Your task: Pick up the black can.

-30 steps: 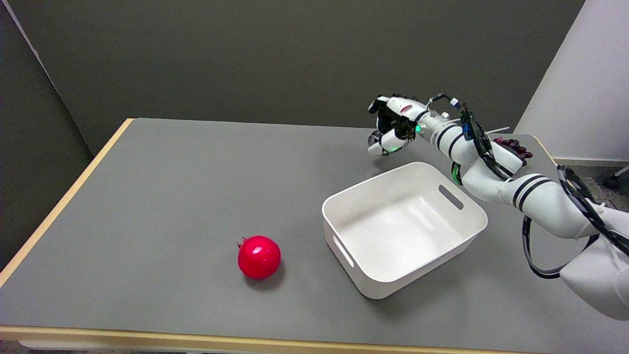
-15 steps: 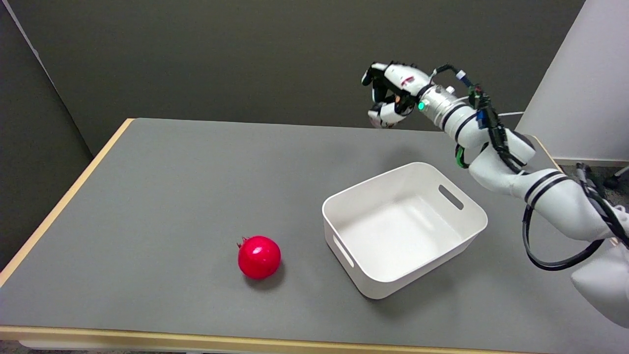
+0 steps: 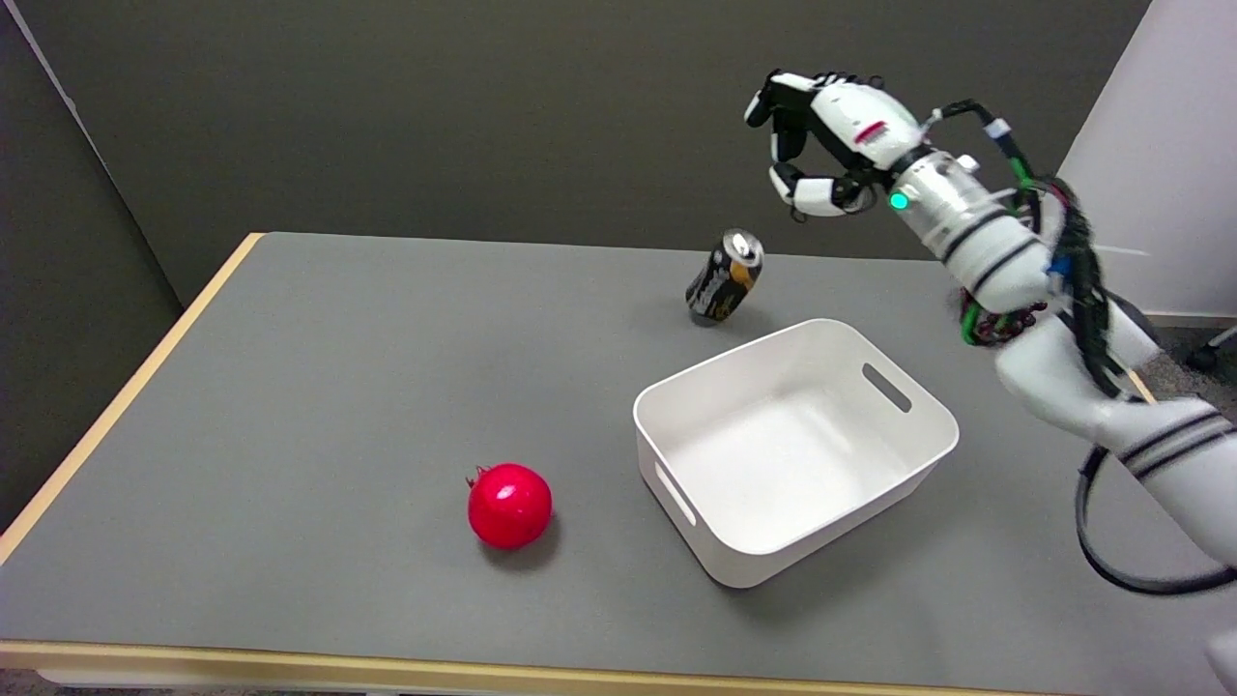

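Red pomegranate (image 3: pixel 509 505) is sitting left of centre on the grey table (image 3: pixel 319 387), nearer the front edge, well apart from everything else.

Black can (image 3: pixel 724 277) is lying tilted toward the table's back edge, right of centre, silver top pointing up and right, orange and white print showing on its side. It is sitting just behind the back-left corner of the white bin (image 3: pixel 794 449); I can't tell whether the two are touching. Nothing is resting on the can.

White bin is sitting on the right half of the table, turned at an angle to the table edges, slot handles showing in its near-left and far-right walls. Nothing is lying inside it, only the bare white floor is showing.

My right hand (image 3: pixel 828 135) is hanging in the air above and to the right of the can, past the table's back edge in the picture, well clear of the can and holding nothing. Its fingers (image 3: pixel 810 193) are curling inward but staying apart, with a gap between the upper ones and the lower one. A green light is glowing at the wrist. My arm (image 3: pixel 1053 348) is running down to the lower right, passing beyond the bin's right side, cables looping off it.
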